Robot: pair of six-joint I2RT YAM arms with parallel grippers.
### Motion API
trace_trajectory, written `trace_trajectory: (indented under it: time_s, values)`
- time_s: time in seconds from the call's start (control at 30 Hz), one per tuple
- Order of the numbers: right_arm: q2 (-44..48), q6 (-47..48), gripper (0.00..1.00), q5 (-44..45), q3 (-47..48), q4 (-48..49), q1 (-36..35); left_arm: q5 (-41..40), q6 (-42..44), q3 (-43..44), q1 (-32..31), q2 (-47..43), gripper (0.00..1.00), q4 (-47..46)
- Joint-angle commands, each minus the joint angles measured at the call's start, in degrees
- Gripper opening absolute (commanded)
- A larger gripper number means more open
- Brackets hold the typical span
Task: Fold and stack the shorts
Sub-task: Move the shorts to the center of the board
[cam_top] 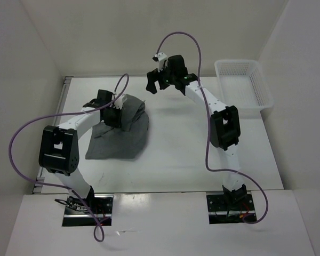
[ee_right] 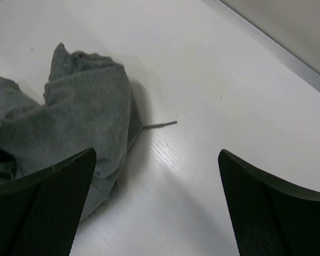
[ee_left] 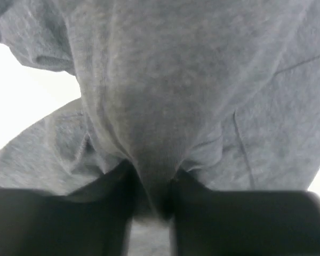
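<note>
The grey shorts (cam_top: 122,133) lie crumpled on the left half of the white table, with a bunched fold raised at their far end. My left gripper (cam_top: 113,113) is shut on that fold; in the left wrist view the grey fabric (ee_left: 165,96) is pinched between the two dark fingers (ee_left: 152,202) and fills the frame. My right gripper (cam_top: 156,85) is open and empty, raised above the table to the right of the shorts. In the right wrist view the shorts (ee_right: 80,122) lie at the left, with a thin drawstring end (ee_right: 160,125) sticking out.
A white mesh plastic basket (cam_top: 245,88) stands at the back right of the table. White walls close in the table on the left, back and right. Purple cables loop from both arms.
</note>
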State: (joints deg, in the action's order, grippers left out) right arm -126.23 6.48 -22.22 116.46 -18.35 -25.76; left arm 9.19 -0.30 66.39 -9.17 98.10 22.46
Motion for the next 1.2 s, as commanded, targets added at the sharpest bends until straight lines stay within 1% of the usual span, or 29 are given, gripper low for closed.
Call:
trace_trajectory:
  time_s: [0.0,0.03,0.07,0.1,0.13,0.17,0.2,0.23,0.27,0.37,0.4,0.43,0.5,0.63,0.73,0.8,0.83,0.93,0.97,1.0,1.03,1.07,1.13,1.17]
  values:
    - [-3.2,-5.9,1.0,-2.0,8.8,4.5,-0.1,6.6,0.3,2.8,-0.1,-1.7,0.06,5.1]
    - [-6.1,-6.4,1.0,-0.6,10.5,4.5,-0.9,8.2,0.3,3.3,-0.1,-2.5,0.0,9.5]
    - [-7.6,-6.4,1.0,4.8,12.5,4.5,-2.9,9.6,0.3,3.3,-0.1,-3.5,0.0,12.1]
    - [-9.1,-6.4,1.0,7.7,16.4,3.1,-4.1,12.4,0.3,3.3,-0.1,-6.0,0.0,15.0]
    - [-12.0,-6.4,1.0,10.2,18.2,2.5,-6.6,13.8,0.3,2.8,-0.1,-7.4,0.0,21.4]
    - [-13.2,-6.4,1.0,13.4,19.7,2.5,-7.8,14.9,0.3,2.8,-0.1,-10.2,0.0,24.5]
    - [-14.4,-6.4,1.0,13.4,22.2,1.7,-8.8,16.7,0.3,1.8,-0.1,-11.7,0.0,27.3]
    - [-15.3,-6.9,1.0,14.1,23.1,1.2,-9.8,16.7,0.3,1.1,-0.1,-13.0,0.0,31.6]
    - [-17.2,-7.7,1.0,13.5,24.0,1.2,-11.6,17.5,0.3,-0.5,-0.1,-15.1,0.0,33.1]
    - [-19.1,-9.0,1.0,13.0,25.1,-0.2,-14.8,17.5,0.3,-2.8,-0.1,-17.6,0.01,35.6]
    - [-19.7,-9.7,1.0,11.5,24.6,-0.7,-15.5,17.5,0.3,-3.5,-0.1,-18.2,0.01,35.6]
    - [-19.8,-9.7,1.0,10.0,23.7,-1.2,-16.2,17.0,0.3,-4.0,-0.1,-18.7,0.05,36.2]
    - [-19.8,-9.7,1.0,4.5,21.4,-2.0,-18.3,17.0,0.3,-4.6,-0.1,-19.6,0.05,36.2]
    - [-20.3,-9.7,1.0,-2.4,17.9,-3.5,-21.3,18.1,0.3,-5.7,-0.1,-22.2,0.06,36.7]
    - [-20.3,-9.7,0.94,-2.1,14.7,-4.1,-22.9,19.5,0.3,-6.9,-0.1,-23.8,0.07,36.7]
    - [-20.3,-9.7,0.87,-1.4,11.6,-4.1,-23.5,20.2,0.3,-7.4,-0.1,-25.2,0.07,36.7]
    - [-19.6,-9.7,0.81,0.3,10.8,-4.1,-23.5,20.8,0.3,-7.4,-0.1,-26.0,0.07,36.7]
    - [-19.0,-11.0,0.44,5.0,8.9,-3.5,-23.5,22.0,0.3,-7.4,-0.1,-27.4,0.02,36.7]
    - [-18.5,-11.0,0.22,6.7,8.9,-3.4,-23.5,22.5,0.3,-7.9,-0.1,-27.4,0.0,36.2]
    - [-18.5,-11.0,0.12,7.6,8.9,-3.4,-23.5,23.9,0.3,-7.9,0.6,-28.2,0.0,35.6]
    - [-17.9,-10.4,0.05,8.6,8.9,-2.9,-23.5,24.8,0.3,-7.9,0.6,-28.8,0.0,35.6]
    - [-17.9,-9.7,0.0,12.8,8.9,-2.9,-23.5,25.4,0.3,-7.9,1.3,-28.8,0.0,35.6]
    - [-15.5,-8.9,0.0,17.4,8.9,-1.6,-22.7,24.4,0.3,-7.4,2.0,-30.4,0.0,33.1]
    - [-14.7,-8.3,0.0,21.5,8.9,-1.1,-20.9,22.6,0.3,-7.4,2.7,-30.4,0.0,28.7]
